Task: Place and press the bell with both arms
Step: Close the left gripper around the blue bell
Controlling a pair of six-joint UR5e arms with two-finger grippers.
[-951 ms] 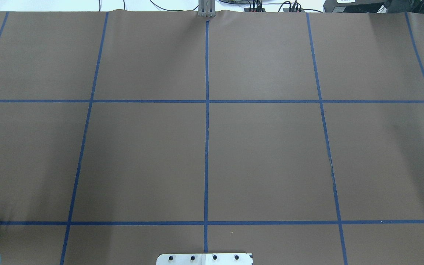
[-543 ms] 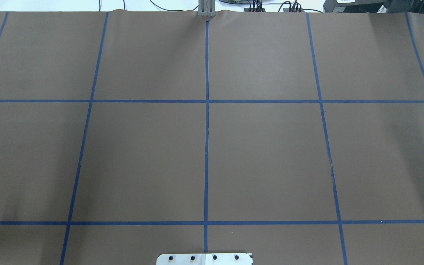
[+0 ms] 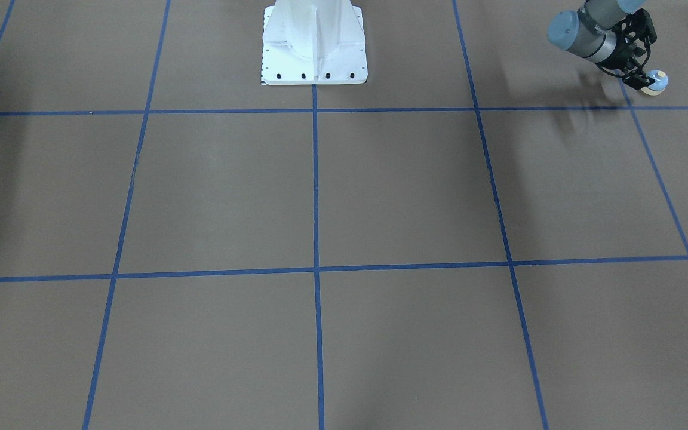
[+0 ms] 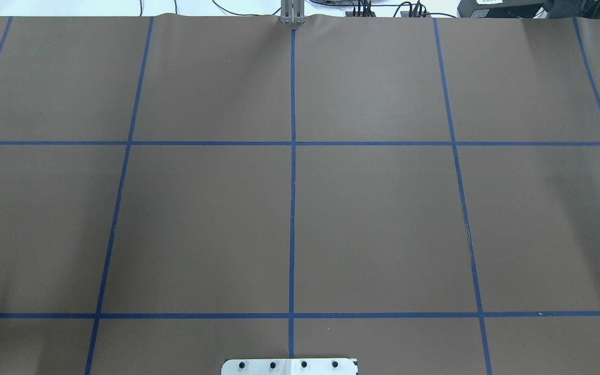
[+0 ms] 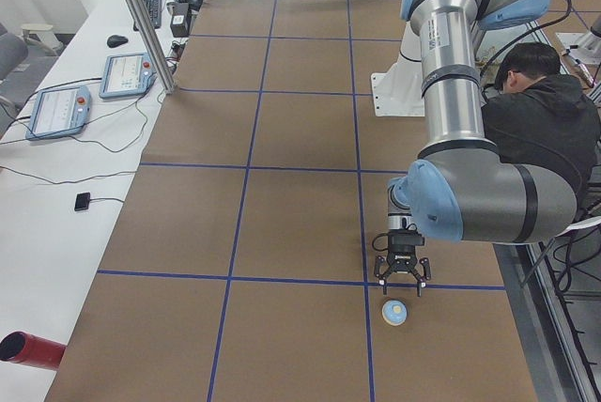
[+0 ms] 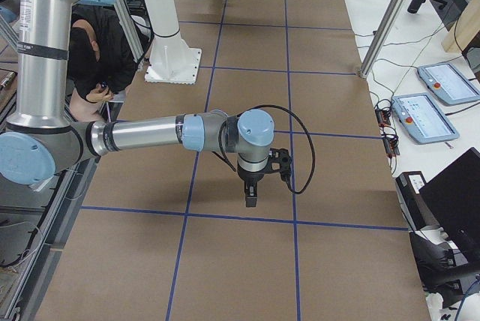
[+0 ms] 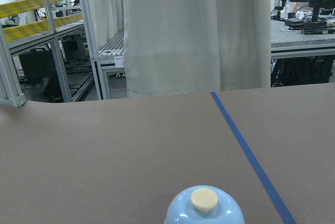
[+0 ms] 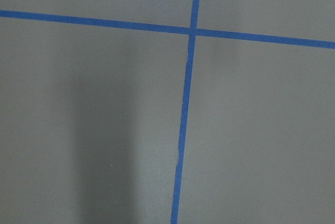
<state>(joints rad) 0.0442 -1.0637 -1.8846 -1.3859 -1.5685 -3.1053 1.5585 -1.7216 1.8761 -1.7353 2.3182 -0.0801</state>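
Note:
The bell (image 3: 656, 82), light blue with a cream base and button, stands on the brown table near its left end. It also shows in the exterior left view (image 5: 394, 312) and at the bottom of the left wrist view (image 7: 205, 209). My left gripper (image 3: 646, 73) is low over the table just behind the bell, apart from it, with its fingers spread open (image 5: 402, 282). My right gripper (image 6: 250, 198) hangs pointing down over the table's right part, away from the bell; I cannot tell if it is open or shut. The overhead view shows neither arm nor the bell.
The white pedestal (image 3: 314, 42) is bolted at the robot's side of the table. Blue tape lines (image 4: 292, 156) grid the brown cover. A person in black (image 5: 540, 111) sits behind the robot. A red cylinder (image 5: 28, 350) and teach pendants (image 5: 56, 109) lie on the white side bench.
The blue-grey part of the left arm at the overhead view's lower left corner has moved out of view to the left, and its shadow there has faded.

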